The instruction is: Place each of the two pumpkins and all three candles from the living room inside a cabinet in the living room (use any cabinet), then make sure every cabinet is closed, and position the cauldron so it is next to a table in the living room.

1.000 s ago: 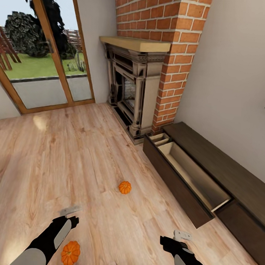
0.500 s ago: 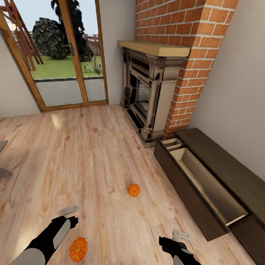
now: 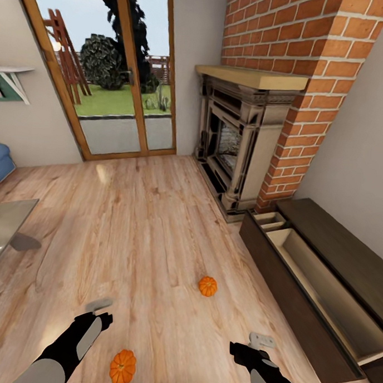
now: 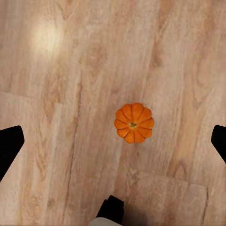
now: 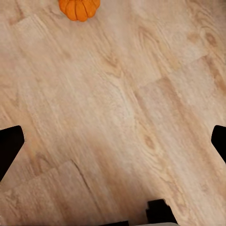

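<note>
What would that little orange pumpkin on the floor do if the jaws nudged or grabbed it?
The nearer pumpkin looks round and ribbed, so a nudge would probably roll it across the smooth plank floor. It seems rigid and fairly light for its size; its curved sides might slip between the jaws.

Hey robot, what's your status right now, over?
Both grippers, left and right, open and empty. Two pumpkins on floor: near, far. Cabinet drawer open. Path clear.
</note>
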`<state>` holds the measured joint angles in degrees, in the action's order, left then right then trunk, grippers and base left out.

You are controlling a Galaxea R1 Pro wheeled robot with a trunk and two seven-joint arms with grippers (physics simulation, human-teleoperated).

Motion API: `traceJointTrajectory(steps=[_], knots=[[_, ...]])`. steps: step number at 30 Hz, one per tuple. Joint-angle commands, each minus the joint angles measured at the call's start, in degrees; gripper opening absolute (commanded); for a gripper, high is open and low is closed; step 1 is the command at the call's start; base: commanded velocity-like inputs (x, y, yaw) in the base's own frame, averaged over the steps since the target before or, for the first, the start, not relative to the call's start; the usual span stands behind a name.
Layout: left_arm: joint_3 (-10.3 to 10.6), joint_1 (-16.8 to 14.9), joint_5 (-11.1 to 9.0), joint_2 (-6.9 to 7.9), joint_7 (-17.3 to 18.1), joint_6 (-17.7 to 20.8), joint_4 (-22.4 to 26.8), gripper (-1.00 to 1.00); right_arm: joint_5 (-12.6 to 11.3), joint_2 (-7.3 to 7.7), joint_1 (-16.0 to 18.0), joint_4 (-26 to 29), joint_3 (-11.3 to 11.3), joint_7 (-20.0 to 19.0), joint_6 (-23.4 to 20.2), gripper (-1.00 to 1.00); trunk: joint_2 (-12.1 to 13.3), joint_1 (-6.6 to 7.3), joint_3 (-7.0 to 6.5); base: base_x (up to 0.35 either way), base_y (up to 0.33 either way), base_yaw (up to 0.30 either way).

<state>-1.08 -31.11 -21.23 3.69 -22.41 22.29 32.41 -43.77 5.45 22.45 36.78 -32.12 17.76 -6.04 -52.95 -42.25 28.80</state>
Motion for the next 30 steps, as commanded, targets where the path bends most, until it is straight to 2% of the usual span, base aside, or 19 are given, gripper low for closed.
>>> traceJointTrajectory(steps=[1,15,30], knots=[[0.0,0.0,-0.6,0.0,-0.4,0.2,0.1,1.0,-0.3,0.09,0.0,0.1,-0.4,0.5,-0.2,1.0,0.0,-0.01,-0.01,0.014,0.001,0.223],[0.0,0.0,-0.5,-0.08,-0.4,0.2,0.1,1.0,-0.3,0.0,0.0,0.2,-0.4,0.5,-0.3,1.0,0.0,-0.01,-0.96,0.008,-0.095,0.223],[0.0,0.0,-0.5,0.0,-0.4,0.2,0.1,1.0,-0.3,0.0,0.0,0.2,-0.4,0.5,-0.3,1.0,0.0,-0.01,-1.98,0.114,-0.072,0.223]])
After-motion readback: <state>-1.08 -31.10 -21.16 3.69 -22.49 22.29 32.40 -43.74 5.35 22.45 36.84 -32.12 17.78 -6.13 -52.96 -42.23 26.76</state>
